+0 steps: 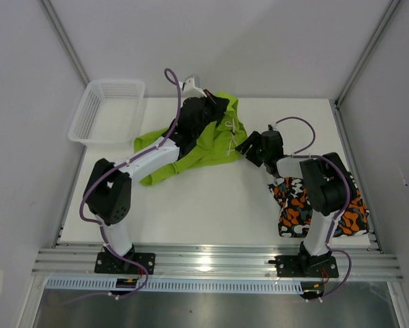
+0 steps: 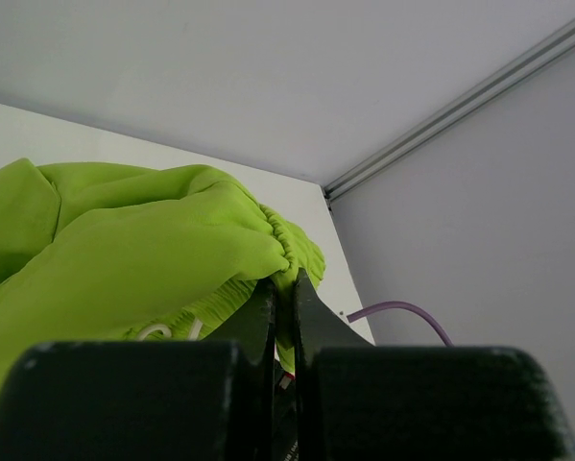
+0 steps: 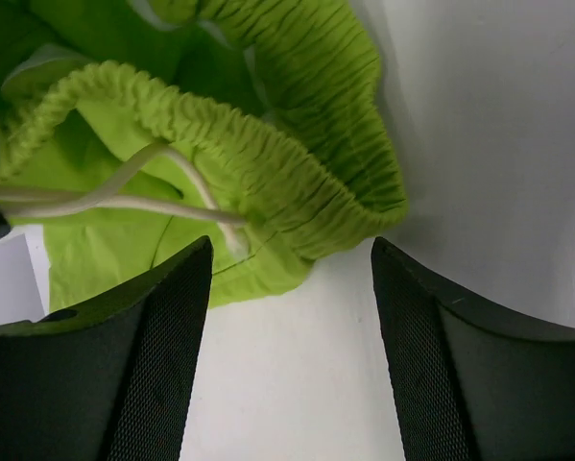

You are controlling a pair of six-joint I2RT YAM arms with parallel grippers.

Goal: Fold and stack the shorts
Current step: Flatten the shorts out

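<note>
The lime green shorts (image 1: 201, 143) lie crumpled at the back middle of the table. My left gripper (image 1: 219, 106) is shut on a fold of their elastic waistband and holds that edge raised; the wrist view shows green cloth (image 2: 124, 250) pinched between the closed jaws (image 2: 285, 284). Just right of the shorts, my right gripper (image 1: 248, 146) is open and low over the table. Its fingers frame bare tabletop, with the waistband (image 3: 277, 163) and white drawstring (image 3: 124, 197) just beyond the tips (image 3: 292, 248). The camouflage shorts (image 1: 296, 212) lie folded at the front right, partly hidden by the right arm.
A white mesh basket (image 1: 88, 116) stands at the back left corner of the table. Grey enclosure walls with metal frame rails (image 1: 358, 61) close in the table on three sides. Purple cables (image 1: 171, 96) loop over both arms.
</note>
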